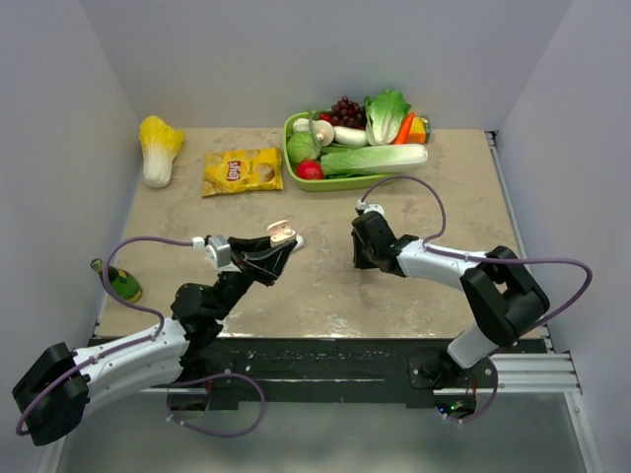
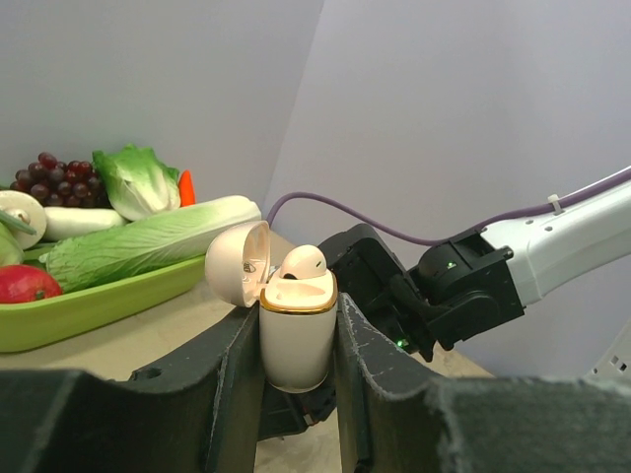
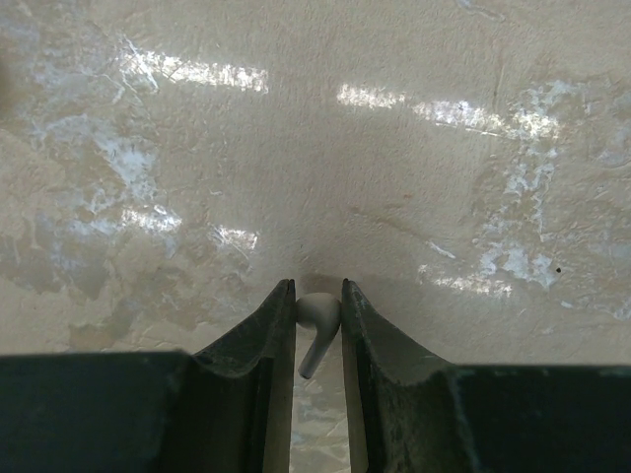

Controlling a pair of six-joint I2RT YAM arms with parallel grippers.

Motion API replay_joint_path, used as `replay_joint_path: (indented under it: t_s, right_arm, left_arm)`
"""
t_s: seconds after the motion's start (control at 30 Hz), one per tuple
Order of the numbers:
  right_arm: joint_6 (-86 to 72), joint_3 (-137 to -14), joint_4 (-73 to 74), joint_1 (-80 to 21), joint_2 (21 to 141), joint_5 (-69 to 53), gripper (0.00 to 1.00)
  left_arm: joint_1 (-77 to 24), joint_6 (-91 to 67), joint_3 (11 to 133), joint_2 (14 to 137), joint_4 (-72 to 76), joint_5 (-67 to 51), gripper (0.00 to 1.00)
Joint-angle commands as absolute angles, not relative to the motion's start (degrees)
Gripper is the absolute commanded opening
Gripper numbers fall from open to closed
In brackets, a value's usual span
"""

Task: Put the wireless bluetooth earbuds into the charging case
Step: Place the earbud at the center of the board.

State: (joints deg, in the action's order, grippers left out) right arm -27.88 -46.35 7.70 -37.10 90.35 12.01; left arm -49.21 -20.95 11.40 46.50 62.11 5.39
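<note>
Out in the middle of the table (image 1: 325, 286) there was a decent stretch of bare tan top between the two grippers. All the clutter sat further back or at the sides. White walls closed in the back and both sides, so the only real room was that centre patch.

Along the back edge was a green tray (image 1: 340, 183) piled with grapes, lettuce, a carrot and other veg. A yellow chips bag (image 1: 242, 170) lay just left of it, and a napa cabbage (image 1: 158, 148) sat near the back-left corner. A green bottle (image 1: 120, 283) lay at the left edge, beside the left arm's cable.

The charging case (image 2: 296, 335) was upright and squeezed between the fingers of the left gripper (image 1: 274, 252), held up off the table. Its lid (image 2: 237, 264) was flipped open, and one earbud (image 2: 301, 261) was already in it, with its head poking above the gold rim.

The left arm reached in high from the near-left corner. The right arm folded in from the near-right with its wrist tipped down at the tabletop. The right gripper (image 3: 316, 288) had its fingers nearly together, pinching the second earbud (image 3: 317, 313) by the head, stem pointing back toward the wrist. I couldn't tell whether that bud was touching the table.
</note>
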Motion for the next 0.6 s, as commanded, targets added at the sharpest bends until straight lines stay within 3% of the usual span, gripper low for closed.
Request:
replay_joint_path:
  t_s: [0.0, 0.57]
  right_arm:
    - [-27.9, -47.3, 6.9, -37.1, 90.4, 13.3, 0.26]
    - [-25.3, -52.1, 14.1, -37.0, 90.5, 12.3, 0.45]
  left_arm:
    - [-49.4, -22.1, 11.5, 46.3, 65.4, 5.9, 0.00]
    - [-49.3, -21.9, 11.5, 46.8, 63.9, 5.1, 0.00]
